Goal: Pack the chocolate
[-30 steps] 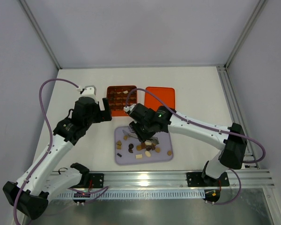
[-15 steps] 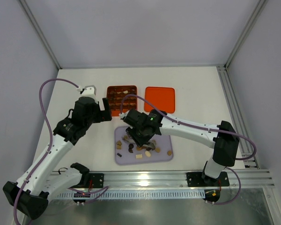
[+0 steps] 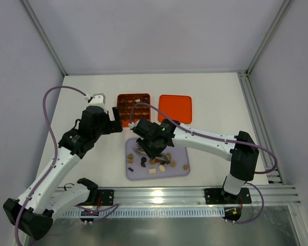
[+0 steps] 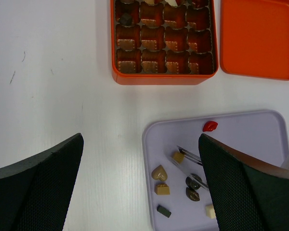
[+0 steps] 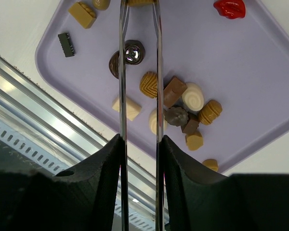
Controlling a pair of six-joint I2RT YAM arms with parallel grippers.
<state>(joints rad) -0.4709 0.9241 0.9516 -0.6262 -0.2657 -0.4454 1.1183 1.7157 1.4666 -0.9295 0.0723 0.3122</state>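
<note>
White counter (image 3: 92, 92) carries a lavender tray (image 5: 279, 96) where the chocolate (image 5: 176, 91) lies loose, and the right claw (image 5: 139, 9), blades narrowly parted, has one tan piece (image 4: 178, 156) between its tips, gripped or not I cannot tell, with the orange box (image 4: 164, 43) just beyond the tray and the left claw (image 4: 140, 139) wide open, empty.
</note>
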